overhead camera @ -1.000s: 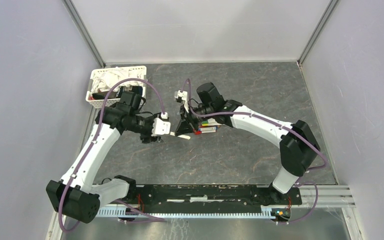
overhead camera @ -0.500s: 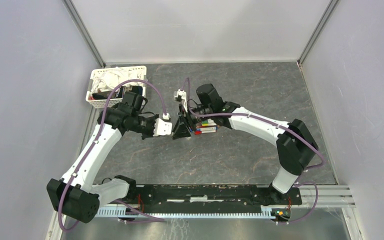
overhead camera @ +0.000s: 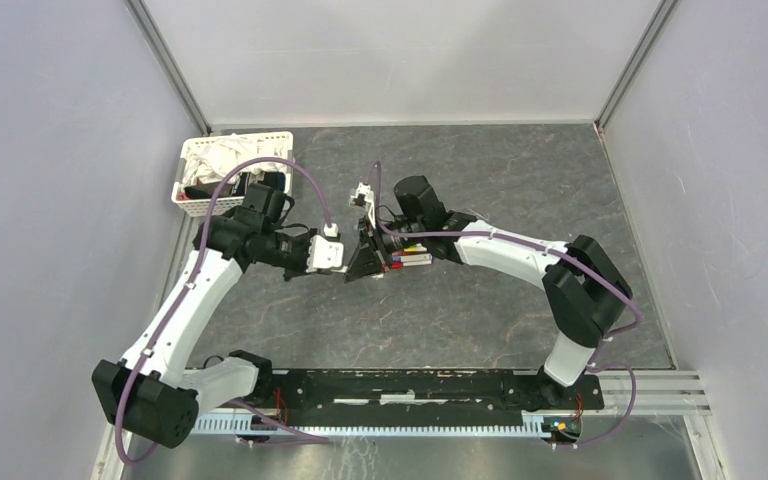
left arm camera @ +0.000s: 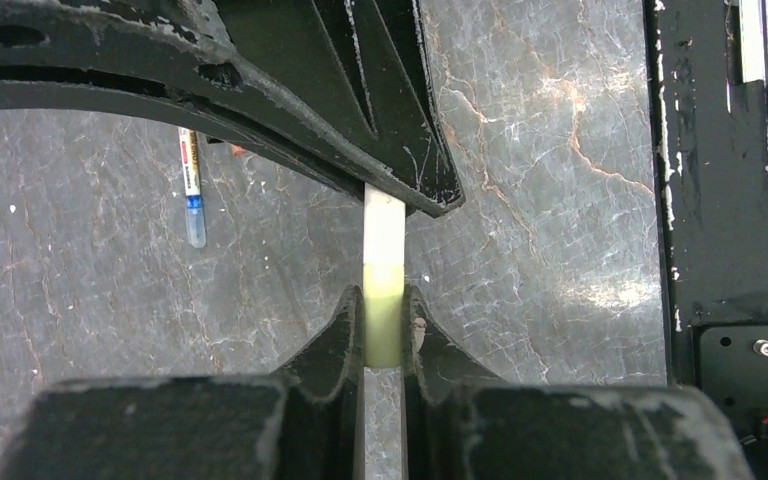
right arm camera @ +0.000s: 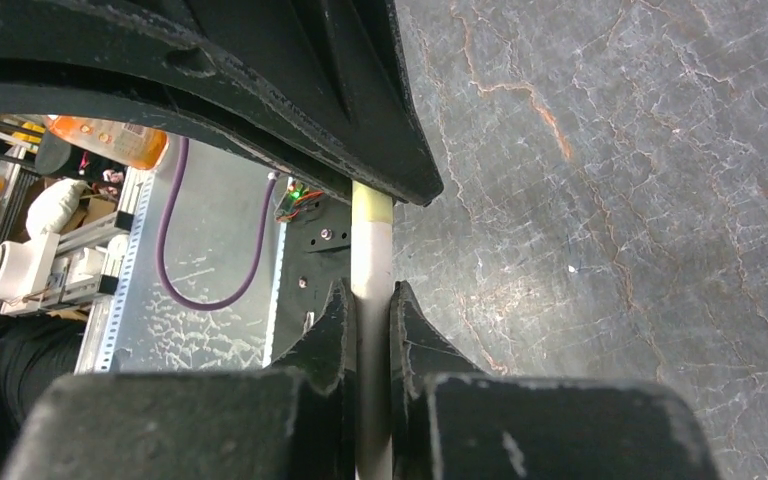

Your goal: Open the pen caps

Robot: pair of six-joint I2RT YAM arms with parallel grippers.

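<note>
Cap: we see one pale yellow-green cap [left arm camera: 383, 335] pinched between the fingers of the left claw [left arm camera: 383, 300], above the middle of the bench [overhead camera: 520, 190].
Pen: its white barrel [left arm camera: 383, 228] runs straight out of the cap and into the right claw [right arm camera: 368, 297]. We make out no gap where cap meets barrel.
Left claw: narrow, clamped on the cap.
Right claw: narrow, clamped on the white barrel just beyond the cap.
Hidden on the pen: from above, the two claws cover it almost wholly. In the left wrist view the far end of the barrel vanishes behind the right claw's black fingers. In the right wrist view the barrel runs off the lower edge.
Other pens: a small heap of pens [overhead camera: 415, 257] with red, yellow, green and blue ends lies just right of the claws, partly under the right arm, so we cannot count them.
Loose pen: one pen with a blue end [left arm camera: 192, 195] lies flat on the bench, its upper end cut off by the right claw.
Left arm: we see it rise from its base, bend at the elbow and reach right, wrist tilted partly down.
Right arm: folded at the elbow far right, forearm stretched left, claw tip to tip with the left one.
Basket: a white basket [overhead camera: 192, 160] of cloths sits in the far left corner, well apart.
</note>
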